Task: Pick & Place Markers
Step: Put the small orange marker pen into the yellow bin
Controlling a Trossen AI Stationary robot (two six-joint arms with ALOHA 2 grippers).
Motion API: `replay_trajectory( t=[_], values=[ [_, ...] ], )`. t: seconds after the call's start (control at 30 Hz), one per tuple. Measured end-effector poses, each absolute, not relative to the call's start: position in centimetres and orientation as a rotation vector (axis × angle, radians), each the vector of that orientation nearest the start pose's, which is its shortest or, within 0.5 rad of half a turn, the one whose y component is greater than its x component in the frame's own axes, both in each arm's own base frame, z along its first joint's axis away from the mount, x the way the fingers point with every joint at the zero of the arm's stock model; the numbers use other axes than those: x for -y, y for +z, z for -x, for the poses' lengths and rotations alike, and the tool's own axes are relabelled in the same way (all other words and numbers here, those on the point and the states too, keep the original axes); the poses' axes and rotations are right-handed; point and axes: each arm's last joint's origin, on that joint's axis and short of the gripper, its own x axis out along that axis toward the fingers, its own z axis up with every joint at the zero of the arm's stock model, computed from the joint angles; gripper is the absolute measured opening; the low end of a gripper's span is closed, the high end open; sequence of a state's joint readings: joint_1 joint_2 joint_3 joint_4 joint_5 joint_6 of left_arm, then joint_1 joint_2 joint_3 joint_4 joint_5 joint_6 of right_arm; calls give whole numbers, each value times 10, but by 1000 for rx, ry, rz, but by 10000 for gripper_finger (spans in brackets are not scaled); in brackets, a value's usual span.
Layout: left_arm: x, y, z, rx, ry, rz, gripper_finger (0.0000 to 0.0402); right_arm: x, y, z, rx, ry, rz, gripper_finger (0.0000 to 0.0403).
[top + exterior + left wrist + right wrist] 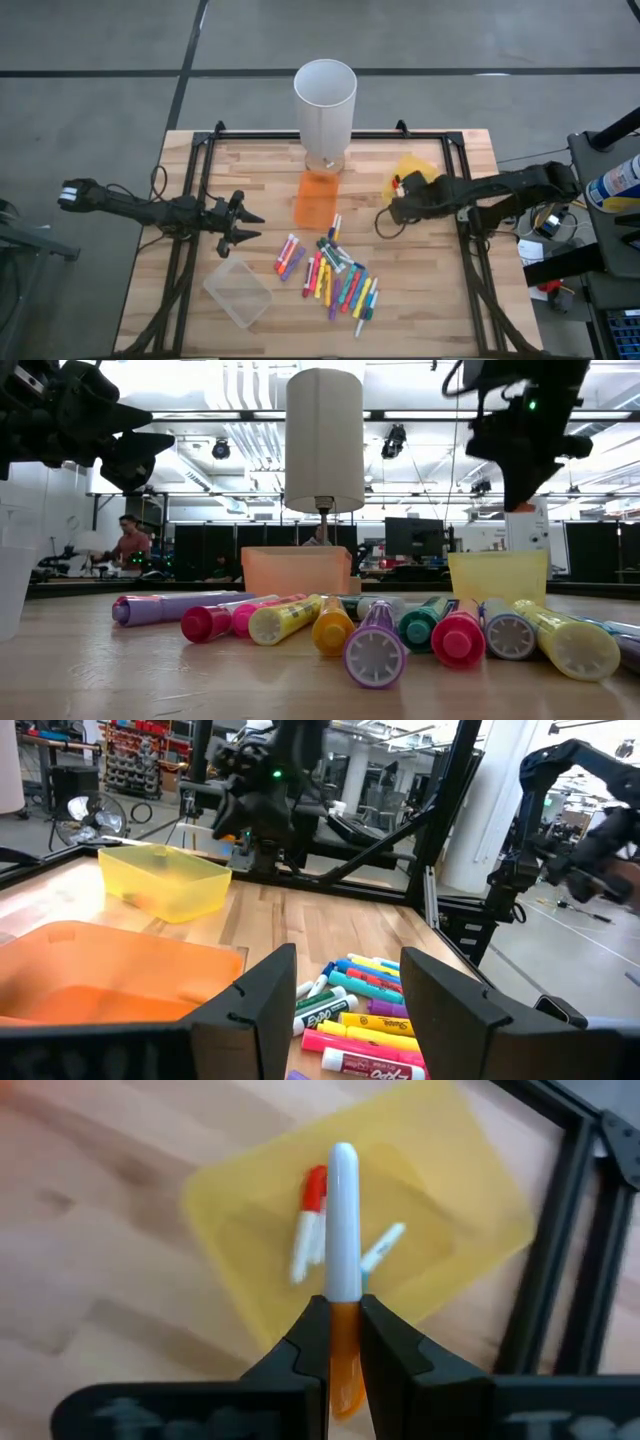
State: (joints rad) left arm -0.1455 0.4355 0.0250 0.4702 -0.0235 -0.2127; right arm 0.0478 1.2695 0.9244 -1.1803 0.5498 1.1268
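Several capped markers (338, 275) in many colours lie in a loose pile on the wooden table, near its front middle, and fill the foreground of the low view (380, 635). My right gripper (344, 1342) hovers over the yellow bin (370, 1240), shut on an orange-and-white marker (343, 1220). At least three markers lie inside that bin, two of them red-capped (312, 1205). My left gripper (340, 990) is open and holds nothing. It hangs above the table left of the pile (240, 225), facing the pile and the orange bin (90, 970). My right gripper pinches the marker's orange end (344, 1330) between its two fingers. The white barrel (343, 1200) sticks straight out past the fingertips, along the fingers. The marker is lifted clear, above the yellow bin.
A tall white cylinder (325, 100) stands at the table's far middle, with the orange bin (317, 198) just in front of it. A clear bin (238, 292) sits near the front left. A black frame (200, 150) runs along the table's edges. People show in the room behind.
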Motion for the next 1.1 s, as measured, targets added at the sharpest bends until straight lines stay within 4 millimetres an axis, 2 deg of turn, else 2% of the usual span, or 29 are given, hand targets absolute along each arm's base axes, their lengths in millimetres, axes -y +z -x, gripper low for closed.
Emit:
replay_trajectory(
  t=[0.23,0.47,0.8,1.1],
  values=[
    [18,178,-125,46,-127,217,174,32,214,-194,-1029,-1176,-475,29],
    [18,178,-125,46,-128,218,174,47,195,-183,-1069,-1238,-514,29],
    [18,178,-125,46,-128,217,174,56,181,-179,-1073,-1238,-525,29],
    [18,178,-125,46,-128,217,174,60,179,-178,-1077,-1229,-536,29]
  ],
)
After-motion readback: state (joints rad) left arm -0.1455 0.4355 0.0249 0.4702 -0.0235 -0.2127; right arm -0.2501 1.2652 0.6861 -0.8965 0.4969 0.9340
